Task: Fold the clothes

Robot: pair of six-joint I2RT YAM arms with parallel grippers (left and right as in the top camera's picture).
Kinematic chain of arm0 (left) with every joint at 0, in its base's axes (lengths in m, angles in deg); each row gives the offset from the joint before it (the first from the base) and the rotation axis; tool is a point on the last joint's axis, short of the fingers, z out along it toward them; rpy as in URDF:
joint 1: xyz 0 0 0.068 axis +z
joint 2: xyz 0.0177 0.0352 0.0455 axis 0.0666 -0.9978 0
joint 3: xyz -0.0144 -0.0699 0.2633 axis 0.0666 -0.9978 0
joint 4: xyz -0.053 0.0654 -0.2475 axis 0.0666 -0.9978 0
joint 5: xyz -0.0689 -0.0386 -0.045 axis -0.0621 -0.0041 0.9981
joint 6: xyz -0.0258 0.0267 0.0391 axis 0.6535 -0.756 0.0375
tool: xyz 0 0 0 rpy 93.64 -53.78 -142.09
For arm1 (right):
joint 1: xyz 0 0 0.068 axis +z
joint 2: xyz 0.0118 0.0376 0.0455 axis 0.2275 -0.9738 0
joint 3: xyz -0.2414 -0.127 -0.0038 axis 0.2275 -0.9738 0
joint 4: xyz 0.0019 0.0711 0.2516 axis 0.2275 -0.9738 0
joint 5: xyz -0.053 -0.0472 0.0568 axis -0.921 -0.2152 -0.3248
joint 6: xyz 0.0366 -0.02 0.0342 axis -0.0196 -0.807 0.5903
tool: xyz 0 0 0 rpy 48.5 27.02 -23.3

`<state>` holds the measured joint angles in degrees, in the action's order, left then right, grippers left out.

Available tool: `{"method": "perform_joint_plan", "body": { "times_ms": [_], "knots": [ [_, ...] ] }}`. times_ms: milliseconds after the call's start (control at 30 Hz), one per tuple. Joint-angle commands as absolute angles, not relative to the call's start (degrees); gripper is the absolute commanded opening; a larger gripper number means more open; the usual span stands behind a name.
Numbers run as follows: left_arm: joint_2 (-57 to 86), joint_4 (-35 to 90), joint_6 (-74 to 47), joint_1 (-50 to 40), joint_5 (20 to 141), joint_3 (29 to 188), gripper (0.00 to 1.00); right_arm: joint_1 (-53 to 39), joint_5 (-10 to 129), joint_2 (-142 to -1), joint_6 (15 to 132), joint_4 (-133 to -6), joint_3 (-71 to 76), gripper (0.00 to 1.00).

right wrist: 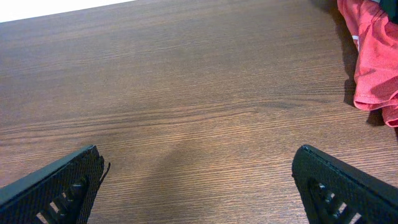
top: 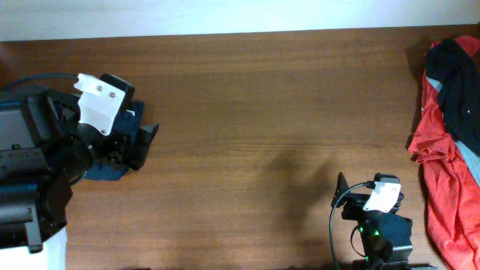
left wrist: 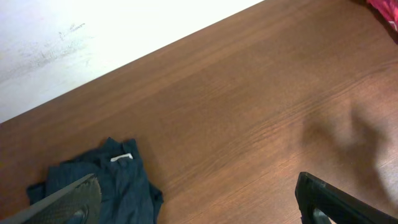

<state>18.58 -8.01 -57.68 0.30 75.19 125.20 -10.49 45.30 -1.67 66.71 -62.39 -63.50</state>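
The dark navy shorts (left wrist: pixel 121 183) lie crumpled on the wooden table, with a small white label (left wrist: pixel 121 157) on top. In the overhead view the shorts (top: pixel 105 171) sit at the far left, mostly hidden under my left arm. My left gripper (left wrist: pixel 199 208) is open and empty high above the table, its left finger over the edge of the shorts. It also shows in the overhead view (top: pixel 142 141). My right gripper (right wrist: pixel 199 193) is open and empty over bare wood at the front right (top: pixel 367 196), far from the shorts.
A heap of red, black and grey garments (top: pixel 446 142) lies along the right edge of the table, and its red corner shows in the right wrist view (right wrist: pixel 373 56). The table's far edge meets a white wall (left wrist: pixel 93 37).
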Motion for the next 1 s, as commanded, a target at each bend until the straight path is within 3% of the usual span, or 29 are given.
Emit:
{"method": "perform_joint_plan", "body": {
  "times_ms": [0, 267, 433, 700, 967],
  "knots": [
    [18.6, -8.5, -57.2, 0.0, 75.6, 125.4, 0.99, -10.9, 45.6, -1.1, 66.8, -62.1, -64.0, 0.99],
    [21.5, -12.6, -58.1, -0.7, 73.8, 125.2, 0.99, -10.9, 45.6, -1.1, 66.8, -62.1, -64.0, 0.99],
    [28.5, 0.4, -58.7, -3.5, 69.6, 117.2, 0.99, -10.9, 45.6, -1.1, 66.8, -62.1, -64.0, 0.99],
    [45.0, 22.6, -58.7, -3.9, 70.9, 88.5, 0.99, -10.9, 45.6, -1.1, 66.8, -62.1, -64.0, 0.99],
    [58.5, 33.4, -58.6, -3.9, 71.6, 65.2, 1.00, -10.9, 45.6, -1.1, 66.8, -62.1, -64.0, 0.99]
  ]
}}
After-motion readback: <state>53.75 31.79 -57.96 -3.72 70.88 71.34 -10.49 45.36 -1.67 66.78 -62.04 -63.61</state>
